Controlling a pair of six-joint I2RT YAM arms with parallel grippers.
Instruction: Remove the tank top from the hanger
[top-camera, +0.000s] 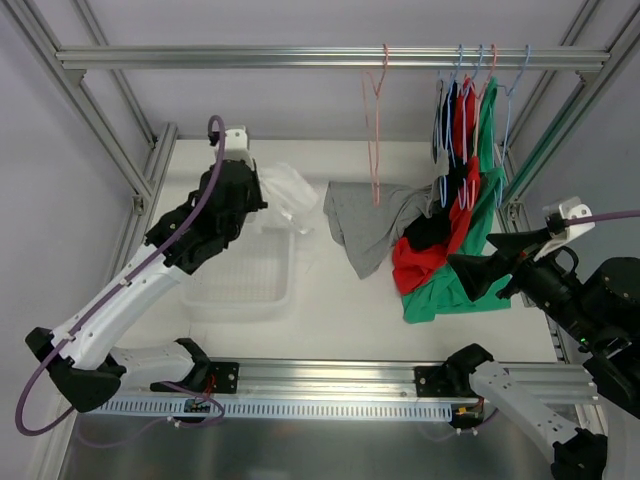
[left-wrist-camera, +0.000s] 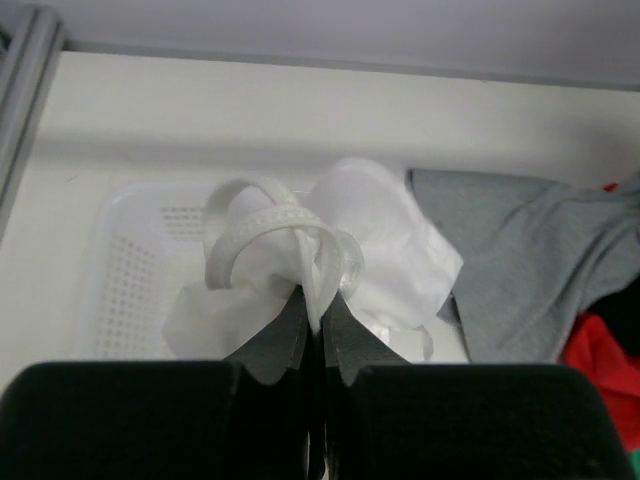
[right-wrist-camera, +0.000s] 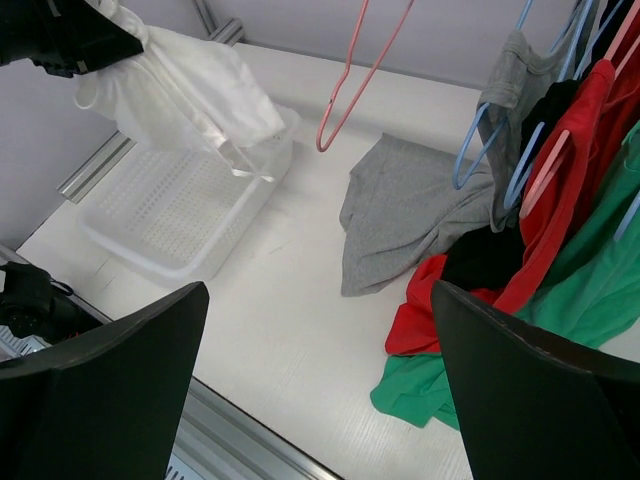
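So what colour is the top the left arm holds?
White top; clearest in the left wrist view.

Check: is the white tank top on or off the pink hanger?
Off. The pink hanger hangs bare on the rail, and the white tank top is bunched in the shut left gripper above the basket.

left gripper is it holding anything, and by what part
The left gripper is shut on the white tank top, pinching it by a ribbed strap; the rest hangs over the basket.
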